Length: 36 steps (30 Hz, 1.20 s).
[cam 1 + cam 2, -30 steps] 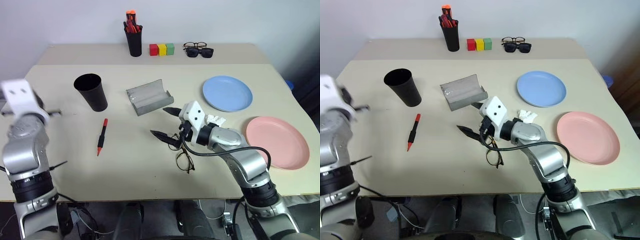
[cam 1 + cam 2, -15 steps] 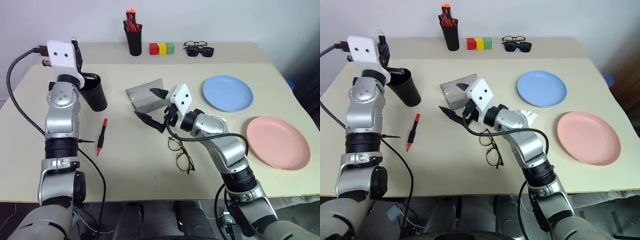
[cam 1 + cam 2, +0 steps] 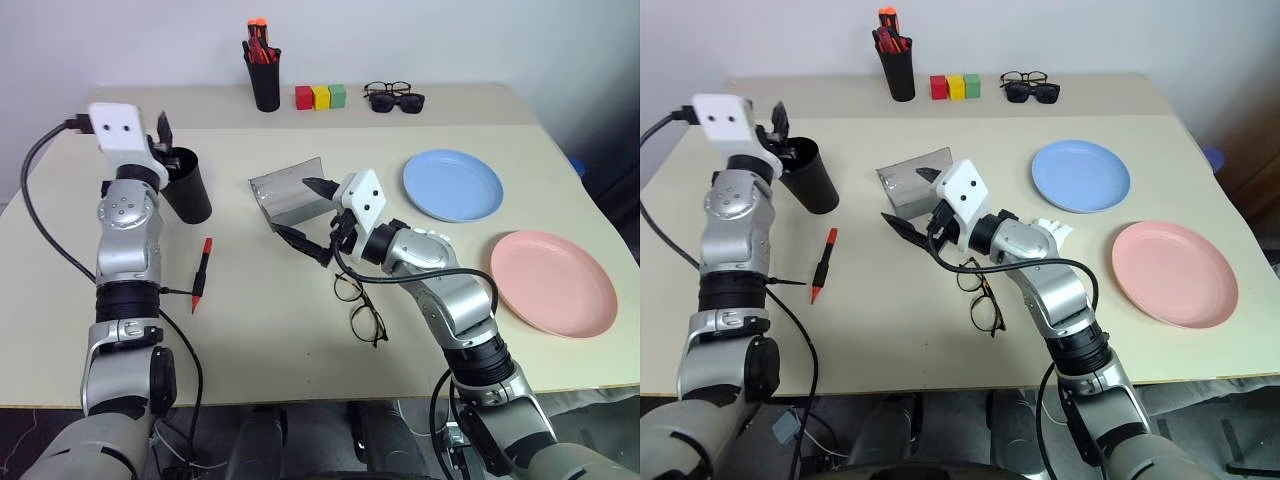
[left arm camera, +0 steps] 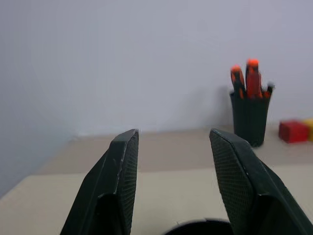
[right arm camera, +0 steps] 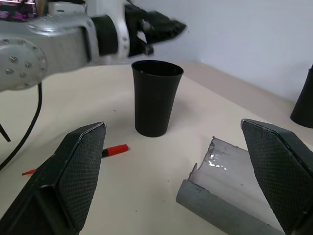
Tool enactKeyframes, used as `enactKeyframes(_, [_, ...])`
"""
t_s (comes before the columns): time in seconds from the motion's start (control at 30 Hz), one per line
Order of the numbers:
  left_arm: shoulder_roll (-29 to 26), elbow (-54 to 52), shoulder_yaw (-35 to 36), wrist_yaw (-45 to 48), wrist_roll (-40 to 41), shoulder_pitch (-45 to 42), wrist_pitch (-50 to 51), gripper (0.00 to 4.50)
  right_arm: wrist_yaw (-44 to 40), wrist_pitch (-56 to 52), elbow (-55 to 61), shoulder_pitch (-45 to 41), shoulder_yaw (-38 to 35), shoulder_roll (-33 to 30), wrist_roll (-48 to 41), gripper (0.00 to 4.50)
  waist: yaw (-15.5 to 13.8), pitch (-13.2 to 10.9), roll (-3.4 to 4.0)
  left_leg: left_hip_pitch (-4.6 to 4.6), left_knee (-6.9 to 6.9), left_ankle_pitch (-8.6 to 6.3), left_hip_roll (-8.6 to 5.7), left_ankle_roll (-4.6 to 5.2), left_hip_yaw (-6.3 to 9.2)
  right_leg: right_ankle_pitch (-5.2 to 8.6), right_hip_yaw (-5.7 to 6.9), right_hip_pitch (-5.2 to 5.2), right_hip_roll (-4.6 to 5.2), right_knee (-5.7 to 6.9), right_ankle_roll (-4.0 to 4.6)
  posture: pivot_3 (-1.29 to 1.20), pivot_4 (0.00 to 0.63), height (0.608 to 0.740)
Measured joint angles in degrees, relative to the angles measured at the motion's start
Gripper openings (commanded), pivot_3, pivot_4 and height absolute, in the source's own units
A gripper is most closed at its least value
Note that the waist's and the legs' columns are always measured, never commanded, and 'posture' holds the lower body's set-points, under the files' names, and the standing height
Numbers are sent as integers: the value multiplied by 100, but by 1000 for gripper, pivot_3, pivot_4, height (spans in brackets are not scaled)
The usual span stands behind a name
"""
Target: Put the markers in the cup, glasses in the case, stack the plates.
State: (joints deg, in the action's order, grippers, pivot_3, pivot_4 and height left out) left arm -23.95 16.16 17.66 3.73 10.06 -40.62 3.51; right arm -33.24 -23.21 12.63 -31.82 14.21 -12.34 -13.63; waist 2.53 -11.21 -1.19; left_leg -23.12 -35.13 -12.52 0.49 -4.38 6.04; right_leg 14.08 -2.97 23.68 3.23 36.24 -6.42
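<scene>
Left gripper hung over the rim of the black cup, its fingers parted and holding nothing. Right gripper stood wide open and empty beside the open grey case. One red marker lay on the surface, the wire-framed glasses near the right arm.

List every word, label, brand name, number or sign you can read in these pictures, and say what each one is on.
None: no readable text in any view.
The cup, the case, the blue plate, the pink plate, the red marker and the coloured blocks all show plain surfaces.
The pen pot shows no label.
</scene>
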Motion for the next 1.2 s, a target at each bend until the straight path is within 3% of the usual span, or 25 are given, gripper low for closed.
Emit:
enactKeyframes(0.1, [21, -1553, 70, 505, 715, 750, 499, 2402, -4, 1, 12, 24, -8, -18, 3, 4500, 4, 0, 0, -2, 1, 0, -1, 0, -2, 0, -1, -1, 5, 1, 0, 0, 150, 740])
enactKeyframes(0.17, [-56, -2446, -1, 829, 1214, 1270, 1053, 2911, -8, -4, 7, 38, -12, -39, 2, 4500, -3, 0, 1, 0, -2, 0, -1, -1, 0, 0, 0, -2, 5, 2, 0, 0, 150, 740])
enactKeyframes(0.2, [-351, -3128, -84, 1070, 1525, 1784, 1539, 3195, -28, -5, 32, 50, 6, -24, -4, 4500, 22, 0, 0, 1, -1, 0, 1, 0, -1, 0, -2, -1, 2, 1, 0, 0, 150, 740])
enactKeyframes(0.3, [-1068, -4296, -406, 1429, 1915, 2896, 2896, 4460, -55, -10, 39, 106, -41, -121, -3, 4500, 38, -3, 5, 6, 0, -1, 2, 1, -2, 2, -4, -1, -2, 7, 4, 0, 150, 740])
enactKeyframes(0.47, [-1406, -4514, -535, 670, 1669, 2902, 4860, 4460, -146, -8, 37, 102, -17, -101, -13, 4500, 5, -3, 5, 36, -10, 0, 13, 1, 4, 11, -3, -31, -19, 3, 32, 0, 150, 740])
enactKeyframes(0.57, [-950, -4098, -485, -2, 1539, 2251, 6203, 4460, -199, -8, 18, 86, -9, -95, -13, 4500, -13, -1, 1, 47, -9, 0, 15, 1, 9, 9, -1, -46, -25, 1, 28, 0, 150, 740])
enactKeyframes(0.7, [-595, -3763, -517, -225, 1501, 1779, 7157, 4460, -271, -12, 17, 79, -1, -118, -13, 4500, 10, -2, 1, 46, 5, -1, 17, 1, 8, 0, -2, -37, -27, -1, 11, 0, 150, 740])
enactKeyframes(0.8, [-397, -3499, -524, -182, 1510, 1561, 7519, 3621, -324, -23, 24, 84, 1, -136, -14, 4500, 9, -2, 1, 46, 10, -1, 26, 1, 9, 2, -2, -31, -36, 0, 16, 0, 150, 740])
enactKeyframes(1.03, [-484, -3200, -610, -1, 1366, 1428, 7748, 28, -338, -27, 81, 121, 3, -183, -5, 4500, 5, -2, 1, 44, 9, -1, 27, 0, 7, 2, -3, -31, -35, -1, 16, 0, 150, 740])
enactKeyframes(1.2, [-526, -3219, -793, 232, 1149, 1448, 6847, 28, -316, -37, 99, 165, 4, -182, -1, 4500, -5, -2, 1, 41, 9, -1, 27, -1, 6, 2, -3, -31, -33, -6, 17, 0, 150, 740])
